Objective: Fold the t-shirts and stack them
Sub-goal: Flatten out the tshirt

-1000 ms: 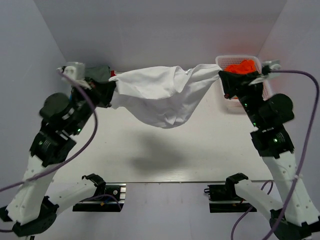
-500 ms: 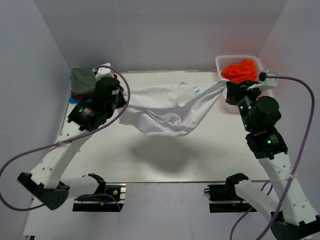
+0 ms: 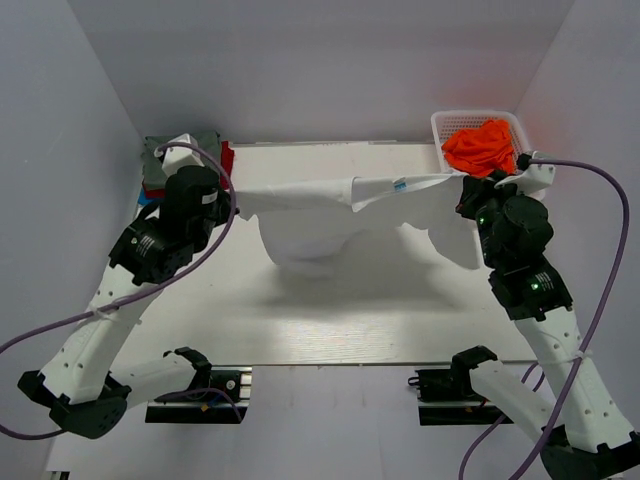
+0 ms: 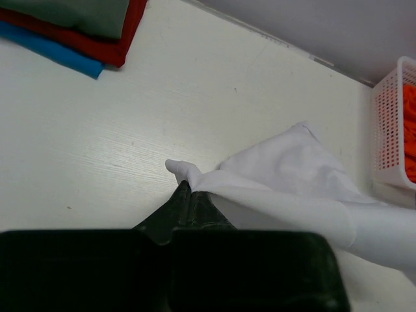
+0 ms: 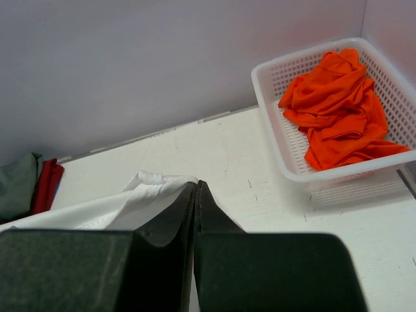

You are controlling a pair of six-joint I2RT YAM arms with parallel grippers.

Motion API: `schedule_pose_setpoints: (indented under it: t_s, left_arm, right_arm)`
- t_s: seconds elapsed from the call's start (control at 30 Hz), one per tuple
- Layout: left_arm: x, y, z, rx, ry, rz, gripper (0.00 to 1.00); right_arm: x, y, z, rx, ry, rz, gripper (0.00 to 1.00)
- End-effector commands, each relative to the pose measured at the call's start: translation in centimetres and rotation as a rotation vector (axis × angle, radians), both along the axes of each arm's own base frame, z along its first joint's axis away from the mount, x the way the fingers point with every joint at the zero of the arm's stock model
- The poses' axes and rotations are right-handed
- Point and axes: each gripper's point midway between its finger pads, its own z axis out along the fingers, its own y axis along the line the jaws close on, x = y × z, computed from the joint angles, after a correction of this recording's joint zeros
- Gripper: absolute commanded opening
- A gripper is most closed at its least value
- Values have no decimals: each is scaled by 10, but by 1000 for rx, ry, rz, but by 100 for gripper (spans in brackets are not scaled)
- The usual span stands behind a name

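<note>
A white t-shirt (image 3: 330,215) hangs stretched between both arms over the middle of the table, its lower part drooping onto the tabletop. My left gripper (image 3: 238,192) is shut on the shirt's left edge (image 4: 195,177). My right gripper (image 3: 462,183) is shut on its right edge (image 5: 153,184). An orange t-shirt (image 3: 483,146) lies crumpled in the white lattice basket (image 3: 445,123) at the back right, also in the right wrist view (image 5: 338,104). Folded olive-grey, red and blue shirts (image 3: 160,165) are stacked at the back left; the stack (image 4: 84,32) shows in the left wrist view.
The basket wall (image 5: 312,172) stands just beyond my right gripper, toward the back. White enclosure walls close in the table at the back and both sides. Purple cables (image 3: 590,200) loop from both wrists.
Both grippers have come down and toward the near side with the white shirt. The shirt now stretches flatter between them, and its hanging middle has sunk onto the table.
</note>
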Motion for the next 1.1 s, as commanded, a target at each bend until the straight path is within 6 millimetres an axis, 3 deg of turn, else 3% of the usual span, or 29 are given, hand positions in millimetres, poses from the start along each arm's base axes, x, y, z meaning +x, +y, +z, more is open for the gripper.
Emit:
schedule_pose_setpoints:
  t_s: [0.0, 0.07, 0.2, 0.23, 0.5, 0.63, 0.7, 0.73, 0.77, 0.8, 1.0, 1.07]
  left_arm:
    - [5, 4, -17, 45, 52, 29, 0]
    - [4, 8, -3, 38, 23, 46, 0]
    - [0, 17, 33, 22, -67, 60, 0]
    - [-4, 19, 49, -7, -126, 48, 0]
    - [-42, 8, 130, -94, -420, -185, 0]
    - [-71, 14, 173, -122, -549, -257, 0]
    - [-83, 9, 188, -141, -599, -317, 0]
    - [-93, 16, 203, -150, -648, -313, 0]
    - [-102, 22, 211, -161, -675, -310, 0]
    - [-111, 24, 224, -191, -719, -327, 0]
    - [-172, 29, 279, -233, -938, -479, 0]
    - [-182, 25, 282, -233, -952, -527, 0]
  right_arm:
    - [2, -4, 5, 1, -28, -21, 0]
    - [1, -1, 10, -3, -37, 2, 0]
    - [-6, 5, 39, -10, -104, 51, 0]
    - [-11, 4, 56, -5, -139, 58, 0]
    - [-52, 22, 121, -43, -320, 238, 0]
    - [-96, 35, 168, -78, -477, 385, 0]
    - [-113, 31, 184, -81, -532, 395, 0]
    - [-136, 36, 201, -98, -599, 455, 0]
    - [-143, 35, 206, -101, -619, 463, 0]
    - [-161, 30, 224, -96, -688, 463, 0]
    - [-216, 21, 256, -111, -818, 507, 0]
    - [-229, 18, 260, -103, -844, 511, 0]
